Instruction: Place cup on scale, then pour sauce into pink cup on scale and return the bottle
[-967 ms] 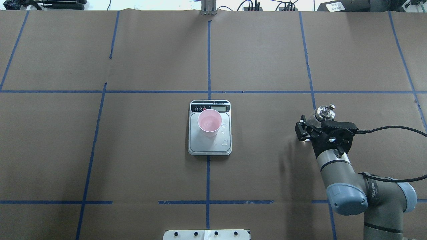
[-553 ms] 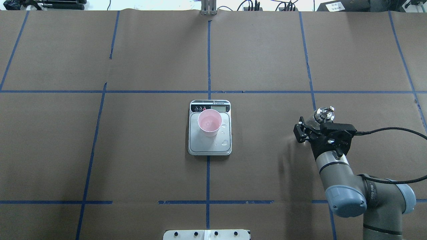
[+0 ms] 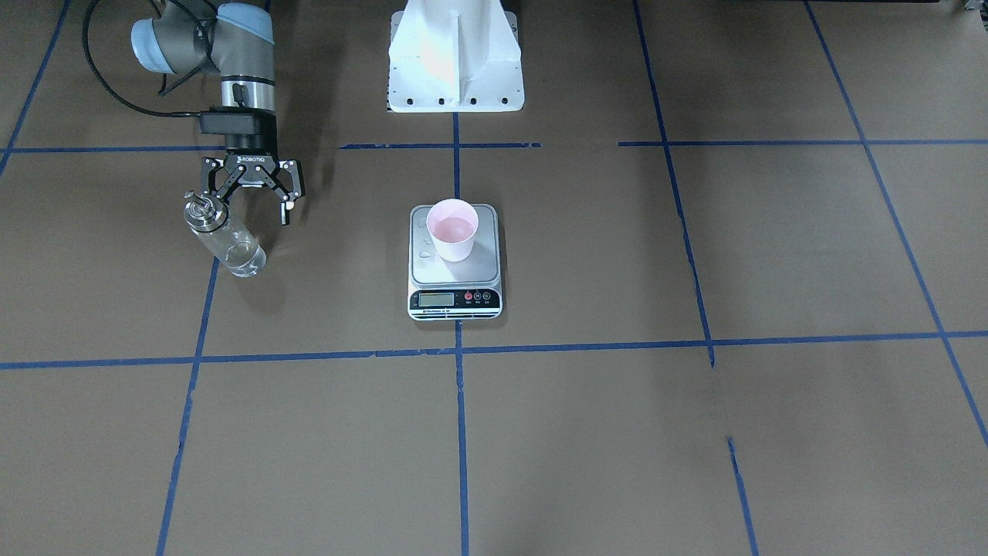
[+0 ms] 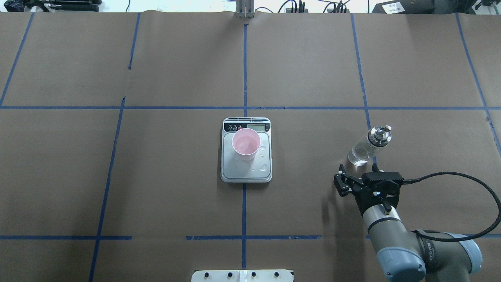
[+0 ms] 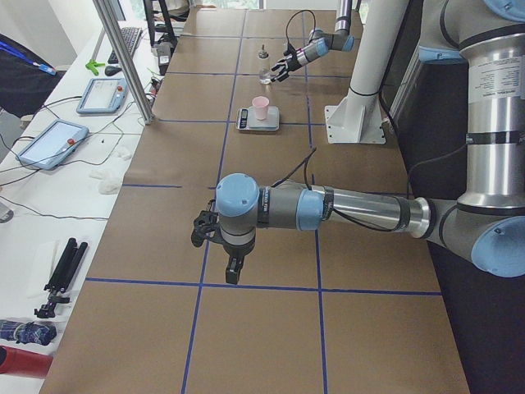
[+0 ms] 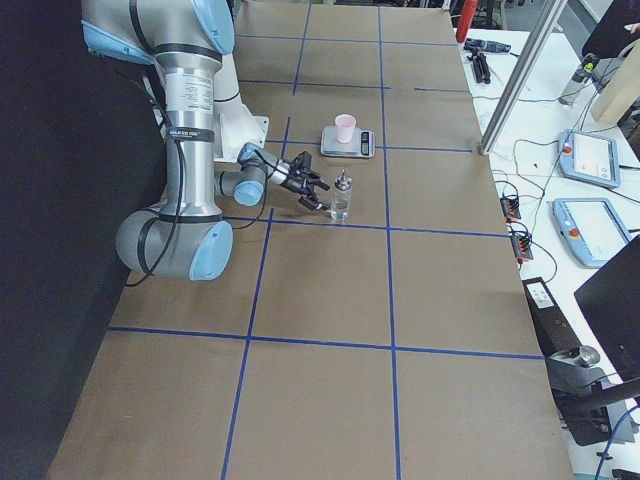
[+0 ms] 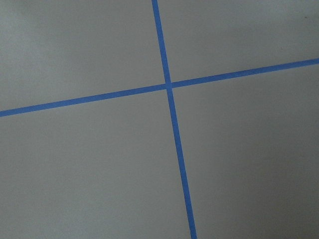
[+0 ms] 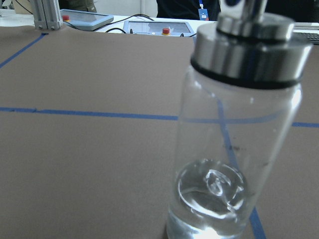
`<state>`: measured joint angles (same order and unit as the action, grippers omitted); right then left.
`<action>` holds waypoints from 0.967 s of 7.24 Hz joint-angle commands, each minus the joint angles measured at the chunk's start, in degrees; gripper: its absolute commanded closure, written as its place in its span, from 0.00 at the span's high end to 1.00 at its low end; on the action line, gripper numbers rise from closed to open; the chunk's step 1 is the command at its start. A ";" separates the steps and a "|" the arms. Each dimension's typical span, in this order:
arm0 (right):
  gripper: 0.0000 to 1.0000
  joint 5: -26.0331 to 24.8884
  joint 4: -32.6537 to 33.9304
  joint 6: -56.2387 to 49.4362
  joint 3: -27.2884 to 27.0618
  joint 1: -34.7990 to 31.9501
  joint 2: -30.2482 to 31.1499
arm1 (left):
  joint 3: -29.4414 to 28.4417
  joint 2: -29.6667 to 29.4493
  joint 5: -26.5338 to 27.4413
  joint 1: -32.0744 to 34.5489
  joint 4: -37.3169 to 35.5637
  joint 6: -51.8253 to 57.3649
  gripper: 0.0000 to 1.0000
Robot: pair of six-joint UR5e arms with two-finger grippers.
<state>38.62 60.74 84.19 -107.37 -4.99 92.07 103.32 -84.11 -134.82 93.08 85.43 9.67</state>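
Pulling back from the bottle [image 4: 368, 147], how should you go?

Draw your right gripper [image 3: 247, 202] straight toward the robot's base. Its jaws are spread, near the glass but off it. The bottle stands upright on the bench [image 4: 176, 176], well right of the scale [image 4: 246, 172]. Don't sweep sideways, since a tall, smooth cylinder with a steel collar would likely tip.

And the rest?

The cup [image 3: 452, 229], pale pink and tapered, sits on the scale's steel platform with liquid inside and droplets [image 4: 264, 167] alongside. For your left gripper [image 5: 215, 238], the jaws are open.
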 commanded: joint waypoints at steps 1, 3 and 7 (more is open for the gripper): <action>1.00 0.13 -0.18 -0.08 -3.26 2.34 4.67 | -0.05 0.00 0.00 0.00 0.00 0.00 1.00; 1.00 1.62 -4.63 -1.04 -8.37 2.18 13.80 | 0.04 0.00 0.00 0.00 -0.09 -0.09 1.00; 1.00 18.51 -38.23 -22.87 4.56 -12.95 23.25 | -0.05 0.09 0.00 0.00 0.09 0.09 1.00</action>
<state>48.85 33.94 68.98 -109.42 -9.78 114.26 103.34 -84.04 -134.82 93.08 85.38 9.69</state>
